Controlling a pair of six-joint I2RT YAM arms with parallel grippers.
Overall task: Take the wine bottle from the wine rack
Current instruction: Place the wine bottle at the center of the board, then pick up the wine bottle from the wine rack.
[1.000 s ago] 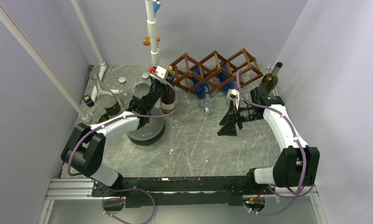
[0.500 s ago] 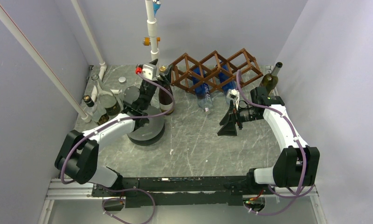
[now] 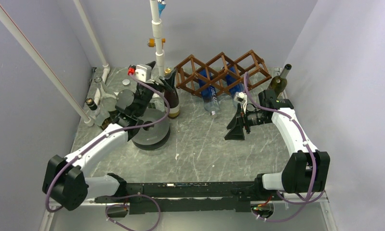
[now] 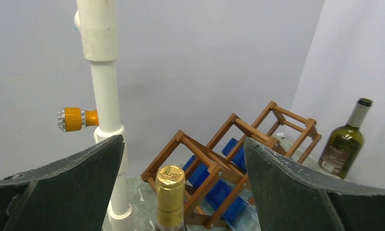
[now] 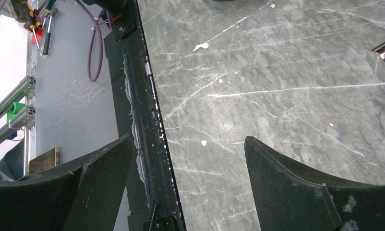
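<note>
The brown wooden wine rack point(image 3: 222, 72) stands at the back of the table, with blue bottles point(image 3: 208, 92) lying in its lower cells. A dark wine bottle point(image 3: 171, 98) with a gold foil cap point(image 4: 170, 185) stands upright on the table just left of the wine rack point(image 4: 238, 139). My left gripper point(image 3: 156, 89) is open beside the bottle's neck, on its left and apart from it. In the left wrist view the cap sits low between the spread fingers of the left gripper point(image 4: 183, 139). My right gripper point(image 3: 237, 126) hangs open over bare table; the right wrist view shows nothing in the gripper point(image 5: 189, 139).
A green bottle point(image 3: 278, 83) stands by the right wall. A white pipe point(image 3: 157, 38) with an orange fitting point(image 4: 74, 119) rises behind the standing bottle. A grey round disc point(image 3: 151, 132) lies under my left arm. More bottles point(image 3: 114, 108) stand at the left.
My left gripper has opened and let go of the gold-capped bottle, then drawn back to the left. The bottle stays upright. The right arm has not moved.
</note>
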